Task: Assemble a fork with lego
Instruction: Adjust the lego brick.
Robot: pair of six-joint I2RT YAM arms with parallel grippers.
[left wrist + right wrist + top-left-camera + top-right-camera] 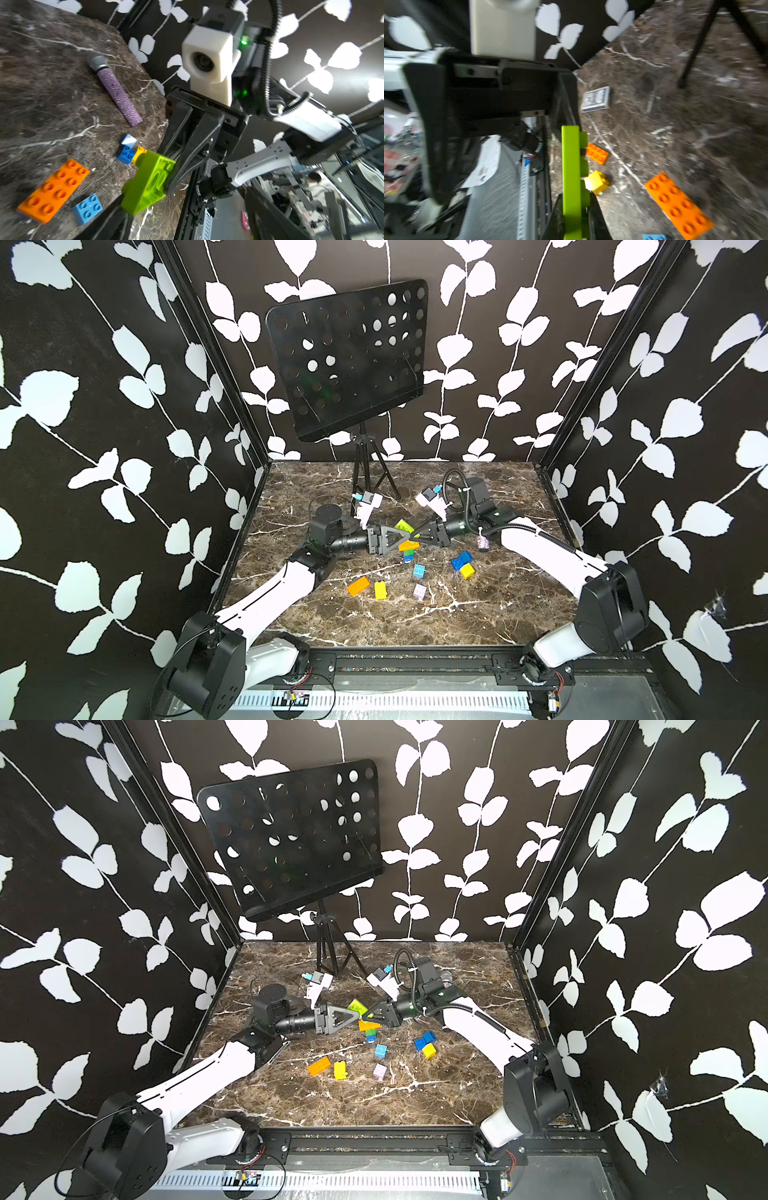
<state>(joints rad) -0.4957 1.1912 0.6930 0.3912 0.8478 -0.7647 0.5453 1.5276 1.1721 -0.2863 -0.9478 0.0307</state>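
Two end effectors: tips almost meeting above the brown marble tabletop (478,614).
Left end effector (406,537): jaws spread wide with nothing held. One finger is just beside the lime brick's free end, but contact cannot be told.
Lime oblong studded plastic brick (570,166): clear of the tabletop between the two end effectors, pinched at one end only.
Right end effector (577,209): clamped tight on that brick, one finger against the stud side.
Part-built fork (409,549): an orange crossbar on a green-and-blue stem, lying on the tabletop just below both sets of tips.
Loose lego: the orange oblong brick (358,585), yellow brick (380,590), pale lilac brick (419,591) and light blue brick (419,570) lie apart from the tips, on the robot's side. The blue-and-yellow cluster (462,561) sits near the right end effector.
Handling: probably light, rigid and smooth-walled. An end pinch lets the brick pivot, so a hold nearer the middle looks safer.
Seating: the studs need square alignment and a firm press, and the fork may skid on the marble unless braced.
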